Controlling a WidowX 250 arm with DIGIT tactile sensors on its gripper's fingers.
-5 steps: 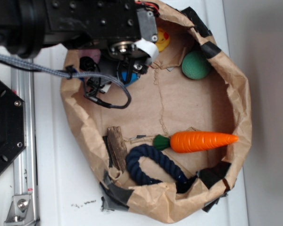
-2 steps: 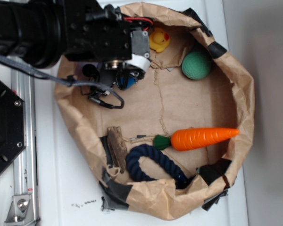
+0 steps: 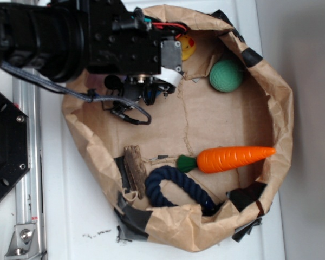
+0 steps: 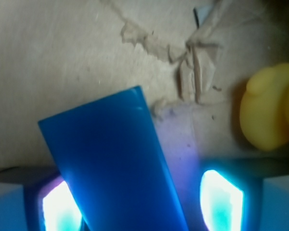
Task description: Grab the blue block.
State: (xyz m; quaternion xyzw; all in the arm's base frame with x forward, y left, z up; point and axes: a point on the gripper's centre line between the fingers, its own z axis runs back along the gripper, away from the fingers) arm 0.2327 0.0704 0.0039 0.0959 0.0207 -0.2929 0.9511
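- From the exterior camera I can see only a small bit of the blue block; the arm's black wrist housing sits over the upper left part of the paper bag and covers that stretch of the bag floor.
- The gripper shows there only as dark parts and cables under the housing, so its opening cannot be read from that view.
- The yellow duck is half hidden behind the housing near the bag's top rim; in the wrist view it is cut off at the right edge, blurred, with no face to make out.
- In the wrist view the blue block fills the lower middle, tilted, its top edge slanting up to the right and its lower end cut off by the bottom edge of the frame.
- The gripper has one glowing finger pad at the block's left side, seeming to touch it, and the other pad well off to the right with bare bag floor between it and the block.
- So I read the jaws as standing wide, straddling the block, not clamped on it.
- I cannot tell whether the block lies on the bag floor or is raised off it.
- Elsewhere in the bag: the green ball by the upper right wall, the carrot toy toward the lower right, the navy rope ring and a wood piece by the bottom rim.
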